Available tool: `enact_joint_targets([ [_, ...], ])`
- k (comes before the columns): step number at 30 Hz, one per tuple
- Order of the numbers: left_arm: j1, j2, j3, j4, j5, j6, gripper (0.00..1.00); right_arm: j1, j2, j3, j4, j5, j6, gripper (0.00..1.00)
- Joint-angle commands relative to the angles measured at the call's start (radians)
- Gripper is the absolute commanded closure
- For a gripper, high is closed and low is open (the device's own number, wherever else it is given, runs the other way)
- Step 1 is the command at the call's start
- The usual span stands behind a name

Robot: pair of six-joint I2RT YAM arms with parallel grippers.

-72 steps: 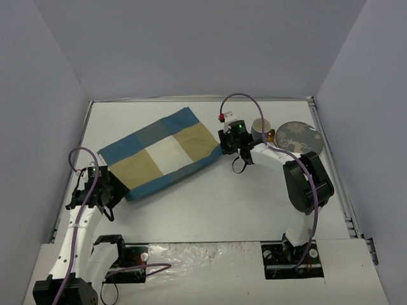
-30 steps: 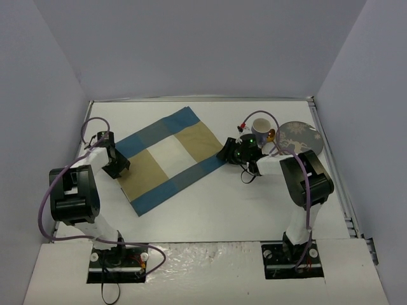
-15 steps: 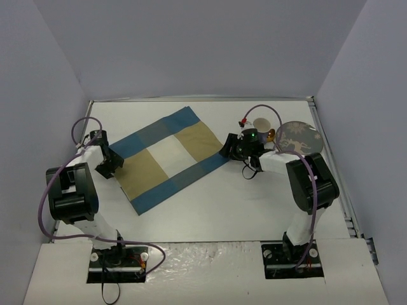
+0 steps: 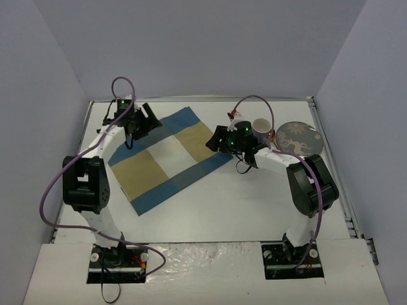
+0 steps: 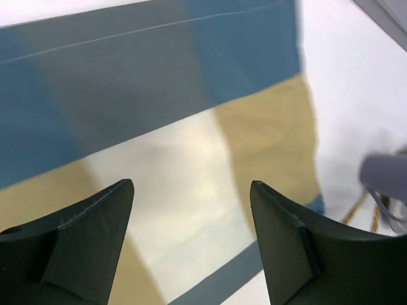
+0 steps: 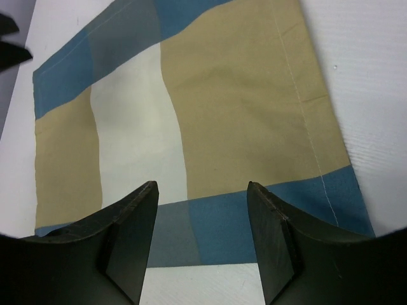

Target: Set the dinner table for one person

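The white dinner table [image 4: 229, 203] carries a blue, tan and white striped placemat [image 4: 162, 162] lying flat and skewed at the middle left. My left gripper [image 4: 151, 119] is open and empty above the middle of the mat's far edge; the left wrist view shows its fingers [image 5: 191, 187] spread over the mat [image 5: 191, 95]. My right gripper [image 4: 213, 141] is open and empty over the mat's right edge; the right wrist view shows it [image 6: 201, 185] above the blue border of the mat [image 6: 241, 95].
A mug [image 4: 261, 127] stands at the back right, just behind my right arm. A round grey patterned plate [image 4: 299, 136] lies to its right by the right wall. Grey walls close the table on three sides.
My left gripper has swung from the mat's left edge up to the middle of its far edge. My right gripper has risen a little over the mat's right edge. The mat holds its turned position.
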Motion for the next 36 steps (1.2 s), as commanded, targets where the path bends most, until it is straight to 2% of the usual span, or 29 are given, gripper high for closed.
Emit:
enact_joint_targets([
  [1,-0.081,0.141,0.158,0.163,0.203,0.058,0.30,0.004,0.037,0.024,0.112,-0.057,0.032,0.45],
  [5,-0.127,0.253,0.237,0.256,0.312,-0.003,0.30,0.013,0.073,0.013,0.143,-0.074,0.041,0.45],
  [9,-0.167,0.312,0.226,0.389,0.378,-0.068,0.30,0.024,0.113,0.004,0.169,-0.081,0.049,0.45],
  [17,-0.186,0.410,0.221,0.458,0.412,-0.105,0.31,0.023,0.178,-0.039,0.239,-0.098,0.069,0.45],
  [31,-0.095,0.492,0.260,0.414,0.385,-0.041,0.30,-0.014,0.219,-0.146,0.269,-0.067,0.081,0.46],
  [36,-0.073,0.516,0.329,0.337,0.385,0.010,0.30,-0.020,0.201,-0.160,0.257,-0.061,0.070,0.46],
])
